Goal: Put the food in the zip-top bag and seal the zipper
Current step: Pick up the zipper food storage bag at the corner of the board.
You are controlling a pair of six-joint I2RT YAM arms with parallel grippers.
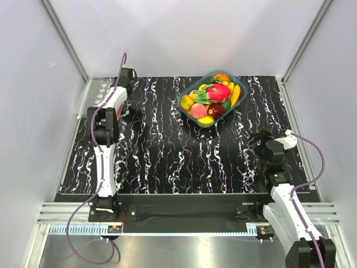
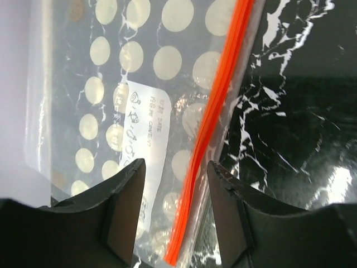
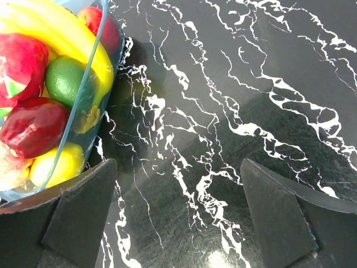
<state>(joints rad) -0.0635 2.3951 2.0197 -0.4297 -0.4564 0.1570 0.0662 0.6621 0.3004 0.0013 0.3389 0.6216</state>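
One clear zip-top bag (image 2: 150,128) lies flat at the bench's (image 1: 156,156) far left corner, its orange zipper (image 2: 215,111) running between the half-parted fingers of the left claw (image 2: 177,166), while the food (image 1: 216,94) sits heaped in a teal tray (image 1: 179,101) near the wide-open right claw (image 3: 177,167).

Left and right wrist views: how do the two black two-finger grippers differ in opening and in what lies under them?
The left gripper is opened narrower than the right gripper, whose jaws are wide apart. The left straddles the red-orange zipper strip of the clear plastic bag; the right hangs over black marbled table beside the teal fruit tray. Both hold nothing.
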